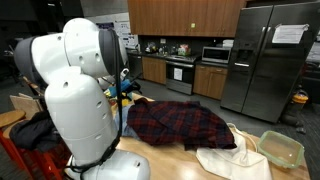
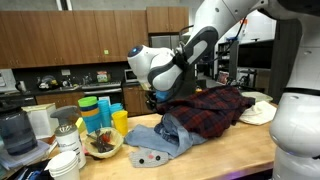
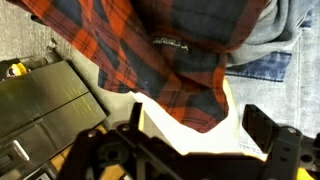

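My gripper (image 3: 200, 112) is open and empty, its two dark fingers spread over clothes on the pale wooden tabletop (image 3: 170, 120). It hovers above the edge of a red and navy plaid shirt (image 3: 150, 50). Blue jeans (image 3: 270, 65) lie beside that shirt. In an exterior view the gripper (image 2: 155, 97) hangs over the end of the plaid shirt (image 2: 210, 110), with the jeans (image 2: 155, 140) bunched in front of it. In an exterior view the shirt (image 1: 180, 122) lies spread on the table and the gripper shows just past the arm's white body.
A white cloth (image 1: 225, 155) and a clear green container (image 1: 280, 148) lie past the shirt. Stacked coloured cups (image 2: 100, 110), a yellow cup (image 2: 120, 122), a bowl (image 2: 100, 145), white cups (image 2: 68, 160) and a dark lidded jug (image 2: 12, 130) crowd one table end. Dark clothing (image 1: 35, 135) lies beside the robot base.
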{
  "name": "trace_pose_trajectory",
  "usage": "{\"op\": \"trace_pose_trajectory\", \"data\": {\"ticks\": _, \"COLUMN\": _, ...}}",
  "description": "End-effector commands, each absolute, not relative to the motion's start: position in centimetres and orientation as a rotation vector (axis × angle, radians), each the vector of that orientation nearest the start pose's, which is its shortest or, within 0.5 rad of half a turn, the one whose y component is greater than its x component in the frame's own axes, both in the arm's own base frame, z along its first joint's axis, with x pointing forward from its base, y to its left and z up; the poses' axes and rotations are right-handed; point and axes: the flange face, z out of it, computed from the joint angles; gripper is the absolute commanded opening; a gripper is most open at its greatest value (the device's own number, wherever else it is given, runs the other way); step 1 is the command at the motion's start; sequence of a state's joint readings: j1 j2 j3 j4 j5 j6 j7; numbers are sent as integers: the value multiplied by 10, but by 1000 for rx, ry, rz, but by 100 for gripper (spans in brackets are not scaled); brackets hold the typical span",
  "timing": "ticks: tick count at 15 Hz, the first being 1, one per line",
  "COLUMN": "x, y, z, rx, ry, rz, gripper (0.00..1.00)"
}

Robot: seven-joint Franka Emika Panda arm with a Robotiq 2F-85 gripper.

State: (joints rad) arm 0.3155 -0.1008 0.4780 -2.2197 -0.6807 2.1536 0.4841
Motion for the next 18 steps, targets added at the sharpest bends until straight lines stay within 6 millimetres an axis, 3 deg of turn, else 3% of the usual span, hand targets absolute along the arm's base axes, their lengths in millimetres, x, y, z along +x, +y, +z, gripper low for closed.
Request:
{"op": "trace_pose_trajectory", "data": {"ticks": 1, "x": 392, "y": 341, "z": 428, "rx": -3397, "ry": -1111, "rz": -698, "gripper": 100}}
{"op": "trace_pose_trajectory", "data": {"ticks": 10, "x": 397, "y": 322, "z": 429, "rx": -3444, "ry": -973, "rz": -666, "gripper": 100}}
{"op": "trace_pose_trajectory", "data": {"ticks": 18, "x": 370, "y": 328, "z": 440, "rx": -3501, "ry": -887, "rz": -601, "gripper": 100}}
